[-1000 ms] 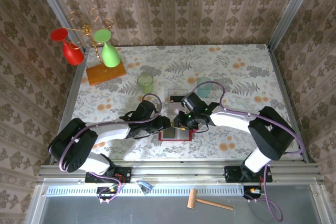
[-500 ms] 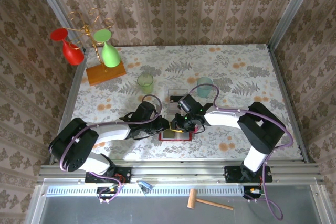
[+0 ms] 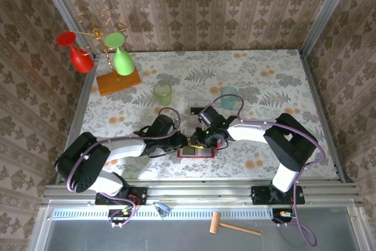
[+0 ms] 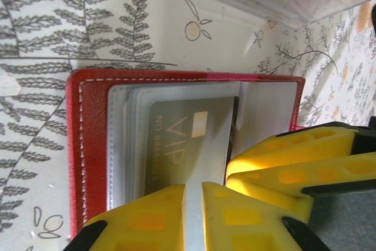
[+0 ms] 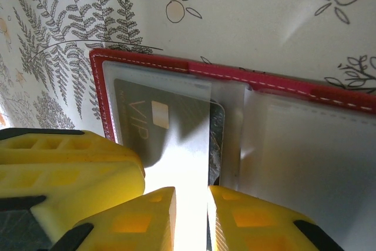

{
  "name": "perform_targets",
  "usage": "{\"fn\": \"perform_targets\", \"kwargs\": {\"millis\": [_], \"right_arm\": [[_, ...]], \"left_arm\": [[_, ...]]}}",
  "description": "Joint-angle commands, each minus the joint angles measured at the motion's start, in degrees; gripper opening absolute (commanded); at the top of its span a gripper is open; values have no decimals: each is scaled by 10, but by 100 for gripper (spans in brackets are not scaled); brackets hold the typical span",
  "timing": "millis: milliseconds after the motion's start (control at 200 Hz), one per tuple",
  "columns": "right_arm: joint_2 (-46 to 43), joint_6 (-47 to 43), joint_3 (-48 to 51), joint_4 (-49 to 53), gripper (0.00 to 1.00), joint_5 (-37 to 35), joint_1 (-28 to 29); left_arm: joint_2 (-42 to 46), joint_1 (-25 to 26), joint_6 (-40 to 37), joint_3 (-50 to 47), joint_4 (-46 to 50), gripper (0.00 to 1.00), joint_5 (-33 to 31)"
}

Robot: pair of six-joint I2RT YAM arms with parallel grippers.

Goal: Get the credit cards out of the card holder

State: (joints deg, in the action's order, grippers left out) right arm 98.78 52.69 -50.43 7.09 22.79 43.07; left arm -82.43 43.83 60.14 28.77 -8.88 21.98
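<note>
**Now only the left grip is set, nothing drawn out yet**

From above, we see the left gripper and right gripper meet over the red card holder near the table's front edge; the right arm has swung closer. At the left wrist, our fingers, just narrowed, clench a clear pocket leaf below the VIP credit card. At the right wrist, fingers stand part open over that leaf, and the card sits pocketed.

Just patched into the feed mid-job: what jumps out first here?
The open red card holder near the table's front centre, where the left gripper and right gripper meet, yellow fingers at its clear pockets. A dark VIP card sits in one pocket. At the far left, a red glass and a green glass hang from a gold rack.
</note>
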Motion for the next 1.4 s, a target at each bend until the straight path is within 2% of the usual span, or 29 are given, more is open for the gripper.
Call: {"fn": "perform_targets", "kwargs": {"millis": [0, 590, 950, 1395], "right_arm": [[6, -7, -14, 25, 22, -13, 5], [-11, -45, -40, 93, 23, -55, 5], [-15, -22, -32, 39, 20, -6, 5], [17, -28, -27, 43, 24, -17, 5]], "left_arm": [[8, 2, -17, -5, 20, 16, -8], [10, 1, -19, -6, 33, 16, -11], [12, 1, -18, -4, 33, 16, -13], [10, 1, -22, 0, 39, 16, -12]]}}
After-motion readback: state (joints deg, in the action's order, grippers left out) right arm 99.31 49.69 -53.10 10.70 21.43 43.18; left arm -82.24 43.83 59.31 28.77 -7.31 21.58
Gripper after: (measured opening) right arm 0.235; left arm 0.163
